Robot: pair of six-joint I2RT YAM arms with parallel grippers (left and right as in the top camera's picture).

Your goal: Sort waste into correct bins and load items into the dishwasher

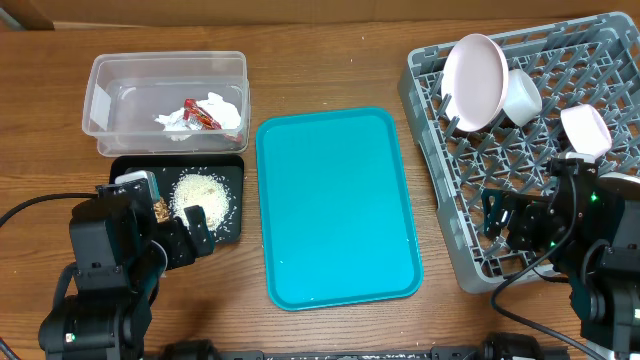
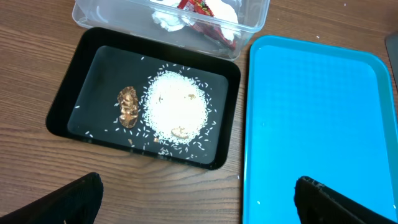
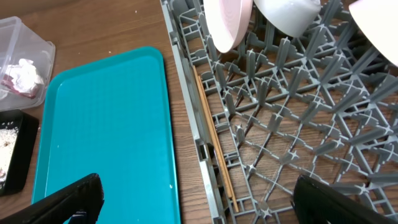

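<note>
The clear tub [image 1: 100, 95] holds the crumpled white napkin [image 1: 222, 108] and red wrapper [image 1: 200, 115]; both show in the left wrist view [image 2: 205, 7]. The black tray [image 1: 228, 170] [image 2: 74, 99] holds the white rice [image 2: 175, 107] and a brown scrap [image 2: 128, 106]. The grey dish rack [image 1: 440, 200] holds the white plate [image 1: 472, 78], a bowl [image 1: 520, 95], another white dish [image 1: 586, 130] and the chopsticks [image 3: 214, 146] along its left wall. My left gripper [image 2: 196, 202] is open and empty near the black tray. My right gripper [image 3: 196, 199] is open and empty over the rack's left edge.
The teal serving tray [image 1: 335, 205] lies bare between the bins and the rack. A few stray rice grains lie on it and on the wooden table [image 1: 330, 60]. The rack's pegs stand close under my right arm.
</note>
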